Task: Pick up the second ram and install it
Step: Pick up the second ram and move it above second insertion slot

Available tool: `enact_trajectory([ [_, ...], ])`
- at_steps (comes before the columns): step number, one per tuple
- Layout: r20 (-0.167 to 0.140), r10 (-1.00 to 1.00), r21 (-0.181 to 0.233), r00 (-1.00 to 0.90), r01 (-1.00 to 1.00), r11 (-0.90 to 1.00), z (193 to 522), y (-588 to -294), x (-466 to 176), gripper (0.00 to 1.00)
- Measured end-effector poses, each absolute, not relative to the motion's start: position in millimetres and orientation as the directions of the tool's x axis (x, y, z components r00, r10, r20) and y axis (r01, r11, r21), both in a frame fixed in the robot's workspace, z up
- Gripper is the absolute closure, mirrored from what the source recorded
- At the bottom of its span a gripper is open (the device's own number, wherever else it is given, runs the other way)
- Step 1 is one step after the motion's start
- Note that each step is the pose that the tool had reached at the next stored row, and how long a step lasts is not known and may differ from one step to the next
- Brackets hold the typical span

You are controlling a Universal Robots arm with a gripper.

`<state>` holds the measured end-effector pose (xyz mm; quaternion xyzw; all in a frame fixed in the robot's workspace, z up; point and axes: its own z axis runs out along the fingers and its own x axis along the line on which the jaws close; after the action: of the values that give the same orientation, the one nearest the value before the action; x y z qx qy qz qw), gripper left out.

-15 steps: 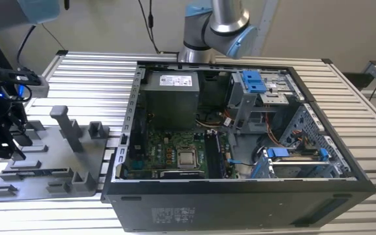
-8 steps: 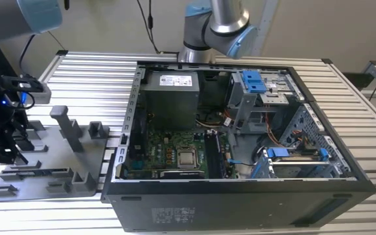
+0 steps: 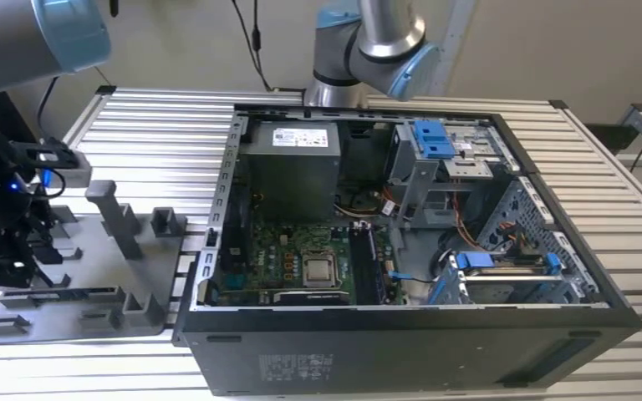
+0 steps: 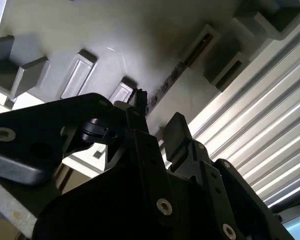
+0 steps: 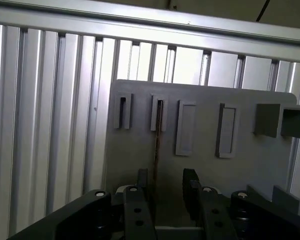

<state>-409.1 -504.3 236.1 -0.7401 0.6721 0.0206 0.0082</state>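
1. The memory stick stands on its thin edge in a slot of the grey tray; in the first wrist view it is a dark narrow line running straight away from the claw, lengthwise along the slot.
2. In the second wrist view the same stick cuts slantwise across the tray, its middle part under the claw, one end reaching toward the raised blocks at the tray's far edge.
3. In the exterior view it lies as a long dark strip near the tray's front, its long axis running from that view's left to its right; the tray sits on the slatted table, just beside the open computer case, on the exterior view's left.
4. The claw hangs low over the tray with its two fingers spread apart, one on each side of the stick; the stick sits nearer one finger than the other.
5. It seems to grip nothing; whether the nearer finger touches the stick I cannot tell from here.
6. In the exterior view the claw is over the middle part of the stick.
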Motion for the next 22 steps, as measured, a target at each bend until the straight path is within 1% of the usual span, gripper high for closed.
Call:
enact_trajectory([
  [22, -0.039, -0.994, 0.016, 0.106, -0.994, -0.107, 202, -505, -408, 0.58],
])
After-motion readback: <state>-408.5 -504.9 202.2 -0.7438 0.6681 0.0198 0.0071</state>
